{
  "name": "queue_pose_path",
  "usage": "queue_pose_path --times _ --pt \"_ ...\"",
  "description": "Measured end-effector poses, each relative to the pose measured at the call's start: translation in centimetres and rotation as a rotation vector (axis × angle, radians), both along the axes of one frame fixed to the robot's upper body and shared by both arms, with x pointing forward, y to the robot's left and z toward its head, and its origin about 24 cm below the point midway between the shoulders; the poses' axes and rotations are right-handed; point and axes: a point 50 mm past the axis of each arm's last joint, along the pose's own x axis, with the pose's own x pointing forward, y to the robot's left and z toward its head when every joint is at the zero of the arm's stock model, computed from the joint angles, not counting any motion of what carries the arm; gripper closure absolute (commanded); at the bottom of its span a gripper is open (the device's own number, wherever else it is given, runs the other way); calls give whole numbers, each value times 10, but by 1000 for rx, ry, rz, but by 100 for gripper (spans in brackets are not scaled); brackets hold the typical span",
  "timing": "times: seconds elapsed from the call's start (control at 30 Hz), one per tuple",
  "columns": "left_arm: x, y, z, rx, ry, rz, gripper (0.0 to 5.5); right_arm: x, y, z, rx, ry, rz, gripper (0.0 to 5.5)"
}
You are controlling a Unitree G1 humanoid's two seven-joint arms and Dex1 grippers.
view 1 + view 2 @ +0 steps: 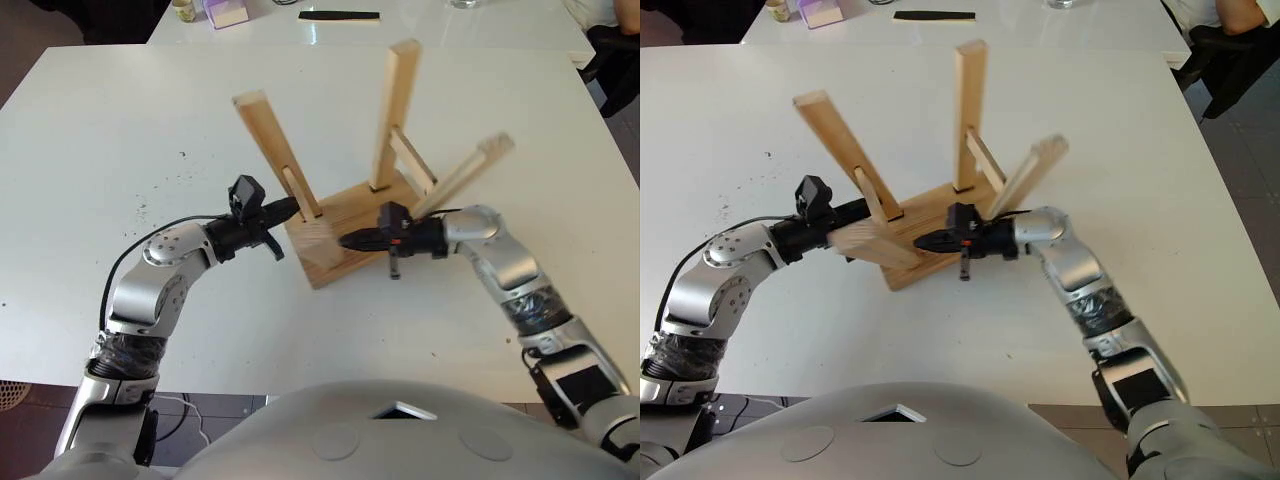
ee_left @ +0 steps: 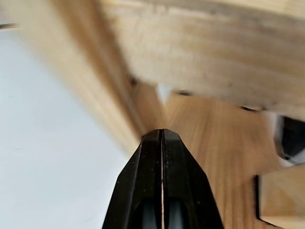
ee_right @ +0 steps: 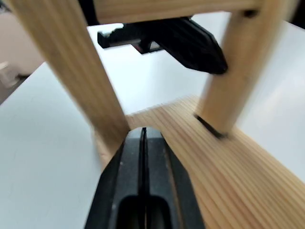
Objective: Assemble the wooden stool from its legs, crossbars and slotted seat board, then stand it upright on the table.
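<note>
Left end effector (image 1: 291, 208): fingers pressed together, nothing gripped, tip at the foot of the left leg (image 1: 268, 140) of the stool (image 1: 383, 165). The stool stands inverted at the centre of the white worktop (image 1: 120, 120), seat board (image 1: 328, 264) down, legs pointing up, and a crossbar (image 1: 412, 160) joins two of them. Right end effector (image 1: 345, 240): likewise closed and empty, tip on the seat board.

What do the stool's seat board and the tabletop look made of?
Seat board: pale, seemingly unvarnished softwood; straight parallel grain lines show close up. Tabletop: smooth, uniform white, perhaps laminate or paint; no grain visible, so the core material is unclear.
</note>
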Motion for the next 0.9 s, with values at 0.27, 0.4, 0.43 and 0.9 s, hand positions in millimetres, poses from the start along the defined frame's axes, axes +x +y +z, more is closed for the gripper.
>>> queue_pose_path --times 0.27,0.4,0.43,0.9 --pt "-6 36 4 37 -19 147 548 -29 -18 22 6 -62 -230 550" --pt "-24 48 -2 39 12 241 548 -55 -35 41 33 -11 -209 550" --pt "-31 53 -2 45 24 264 548 -63 -43 42 29 18 -191 550" --pt "-90 16 -26 -43 215 216 548 -86 -69 22 -66 109 -167 550"
